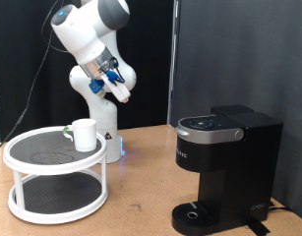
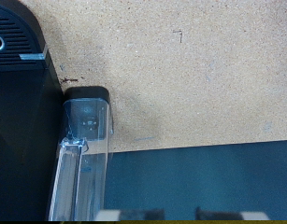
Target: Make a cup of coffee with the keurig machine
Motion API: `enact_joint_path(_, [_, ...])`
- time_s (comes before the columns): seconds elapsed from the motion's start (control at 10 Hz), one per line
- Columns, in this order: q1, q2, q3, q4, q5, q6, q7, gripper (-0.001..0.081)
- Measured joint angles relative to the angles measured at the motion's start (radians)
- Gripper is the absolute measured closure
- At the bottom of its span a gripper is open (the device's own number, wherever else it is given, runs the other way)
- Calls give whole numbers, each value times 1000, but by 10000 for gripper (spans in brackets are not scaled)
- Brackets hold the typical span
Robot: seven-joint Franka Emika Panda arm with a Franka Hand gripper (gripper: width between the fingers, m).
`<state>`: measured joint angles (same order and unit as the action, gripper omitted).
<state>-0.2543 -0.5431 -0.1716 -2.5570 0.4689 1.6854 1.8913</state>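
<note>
The keurig machine [image 1: 225,165] is black and boxy with its lid down, and stands at the exterior view's right on the wooden table. The wrist view shows its drip tray and its clear water tank [image 2: 84,154] from above. The cup [image 1: 84,134] is small and white, and stands upright on the top shelf of a round white two-tier stand [image 1: 32,163] at the exterior view's left. My gripper [image 1: 121,90] hangs in the air above and to the right of the cup, apart from both. Its fingertips [image 2: 227,216] barely show, set apart with nothing between them.
The robot's white base [image 1: 103,128] stands just behind the stand. A black curtain closes the back. The bare wooden tabletop [image 2: 199,84] lies between stand and machine; its edge meets a dark blue wall [image 2: 208,177] in the wrist view.
</note>
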Motion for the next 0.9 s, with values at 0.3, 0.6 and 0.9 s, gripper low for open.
enact_joint_path(0.3, [-13, -10, -17, -9, -1, 12, -32, 806])
enact_joint_path(0.6, [-65, -59, -94, -16, -10, 12, -137, 806])
enact_joint_path(0.9, [-123, -66, -169, -4, -99, -66, -168, 806])
